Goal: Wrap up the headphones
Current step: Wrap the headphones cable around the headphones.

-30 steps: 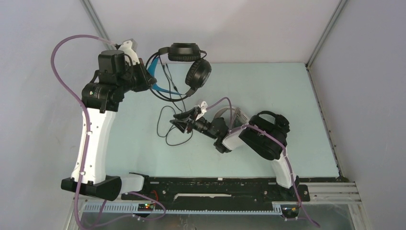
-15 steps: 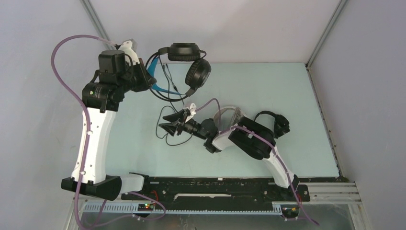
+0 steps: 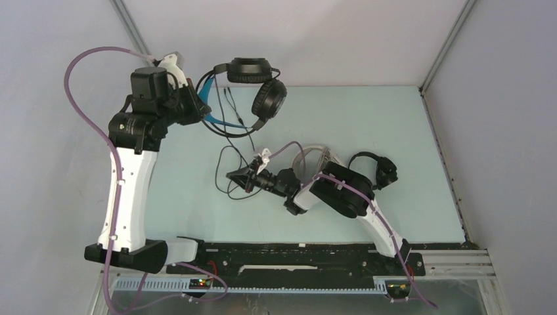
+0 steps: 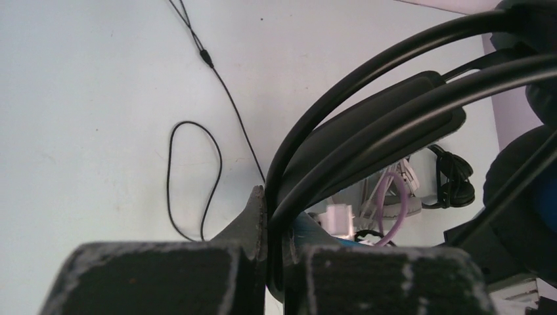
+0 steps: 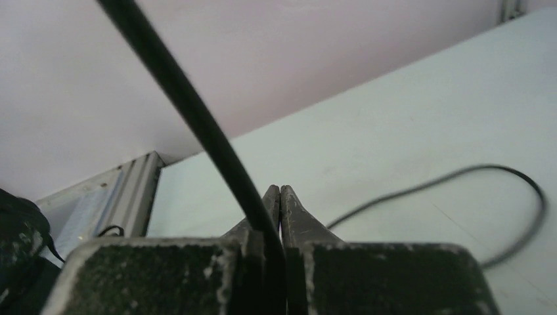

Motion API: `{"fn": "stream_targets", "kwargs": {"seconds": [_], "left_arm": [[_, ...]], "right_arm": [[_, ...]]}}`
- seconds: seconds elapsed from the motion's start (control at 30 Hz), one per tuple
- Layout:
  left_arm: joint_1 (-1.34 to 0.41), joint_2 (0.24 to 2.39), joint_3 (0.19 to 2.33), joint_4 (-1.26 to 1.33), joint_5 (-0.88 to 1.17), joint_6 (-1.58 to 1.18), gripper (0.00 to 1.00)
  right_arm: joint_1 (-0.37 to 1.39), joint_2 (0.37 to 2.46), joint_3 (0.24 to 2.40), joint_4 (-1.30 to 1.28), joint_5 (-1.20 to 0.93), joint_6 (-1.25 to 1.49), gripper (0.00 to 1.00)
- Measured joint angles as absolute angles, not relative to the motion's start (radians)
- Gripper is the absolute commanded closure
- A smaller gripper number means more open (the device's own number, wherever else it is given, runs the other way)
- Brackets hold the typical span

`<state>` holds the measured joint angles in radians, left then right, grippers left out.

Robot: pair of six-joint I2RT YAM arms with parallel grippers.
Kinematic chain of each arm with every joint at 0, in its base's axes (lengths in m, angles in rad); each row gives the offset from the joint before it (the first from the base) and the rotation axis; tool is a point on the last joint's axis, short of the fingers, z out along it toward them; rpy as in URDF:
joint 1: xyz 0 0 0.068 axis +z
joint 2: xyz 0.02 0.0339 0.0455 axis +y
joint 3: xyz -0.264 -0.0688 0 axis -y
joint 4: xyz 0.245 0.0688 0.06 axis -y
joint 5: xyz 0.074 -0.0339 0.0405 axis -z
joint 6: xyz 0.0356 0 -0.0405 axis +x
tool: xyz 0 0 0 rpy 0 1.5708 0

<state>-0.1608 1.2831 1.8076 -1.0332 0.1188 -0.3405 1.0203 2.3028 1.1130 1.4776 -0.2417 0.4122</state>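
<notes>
The black headphones with a blue headband (image 3: 253, 92) hang at the back left, held by the headband in my left gripper (image 3: 199, 105). In the left wrist view the gripper (image 4: 276, 203) is shut on the headband (image 4: 368, 125). Their thin cable (image 3: 223, 167) trails down in loops on the table. My right gripper (image 3: 238, 178) is shut on this cable; in the right wrist view the cable (image 5: 177, 85) runs up from between the closed fingers (image 5: 280, 195). The white-grey headphones (image 3: 309, 154) lie partly hidden under the right arm. The small black headphones (image 3: 383, 169) lie to its right.
The pale blue table (image 3: 368, 118) is bounded by white walls at the back and sides. A loose cable loop (image 4: 197, 170) lies on the table below the left gripper. The arm bases and a black rail (image 3: 295, 259) line the near edge.
My right gripper moved left over the cable loops and closed on the cable. My left gripper shifted the headphones slightly left.
</notes>
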Motion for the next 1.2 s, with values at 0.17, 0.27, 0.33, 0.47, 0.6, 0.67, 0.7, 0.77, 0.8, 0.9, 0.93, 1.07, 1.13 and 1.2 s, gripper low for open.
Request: {"fn": "stream_targets", "kwargs": {"seconds": [0.17, 0.27, 0.33, 0.47, 0.6, 0.67, 0.7, 0.77, 0.8, 0.9, 0.93, 1.07, 1.13, 1.2], "left_arm": [[-0.113, 1.283, 1.809, -1.071, 0.119, -0.321, 1.00], [-0.087, 1.283, 1.809, -1.075, 0.123, -0.321, 1.00], [-0.076, 1.283, 1.809, -1.073, 0.129, -0.320, 1.00], [-0.060, 1.291, 1.809, -1.074, 0.107, -0.301, 1.00], [-0.056, 1.300, 1.809, -1.079, 0.115, -0.287, 1.00], [-0.056, 1.301, 1.809, -1.079, 0.121, -0.276, 1.00], [-0.056, 1.301, 1.809, -1.079, 0.124, -0.267, 1.00], [-0.056, 1.301, 1.809, -1.079, 0.127, -0.250, 1.00], [-0.056, 1.301, 1.809, -1.080, 0.128, -0.241, 1.00], [-0.056, 1.301, 1.809, -1.081, 0.134, -0.229, 1.00], [-0.056, 1.301, 1.809, -1.082, 0.136, -0.226, 1.00], [-0.054, 1.306, 1.809, -1.076, 0.187, -0.226, 1.00], [-0.054, 1.306, 1.808, -1.061, 0.242, -0.227, 1.00], [-0.054, 1.306, 1.803, -1.038, 0.300, -0.228, 1.00]], "right_arm": [[0.949, 2.215, 0.966, 1.485, -0.237, 0.403, 1.00], [0.896, 2.129, 0.896, 1.502, -0.229, 0.380, 1.00], [0.871, 2.095, 0.866, 1.506, -0.215, 0.370, 1.00], [0.855, 2.082, 0.806, 1.507, -0.189, 0.343, 1.00], [0.859, 2.082, 0.801, 1.506, -0.178, 0.339, 1.00], [0.849, 2.082, 0.801, 1.507, -0.179, 0.340, 1.00], [0.841, 2.082, 0.801, 1.507, -0.179, 0.340, 1.00], [0.825, 2.082, 0.801, 1.507, -0.181, 0.340, 1.00], [0.815, 2.082, 0.801, 1.507, -0.184, 0.340, 1.00], [0.785, 2.078, 0.801, 1.508, -0.189, 0.351, 1.00], [0.775, 2.075, 0.801, 1.508, -0.192, 0.356, 1.00], [0.758, 2.065, 0.801, 1.514, -0.200, 0.368, 1.00], [0.758, 2.062, 0.801, 1.517, -0.213, 0.374, 1.00], [0.758, 2.058, 0.801, 1.519, -0.229, 0.381, 1.00]]}}
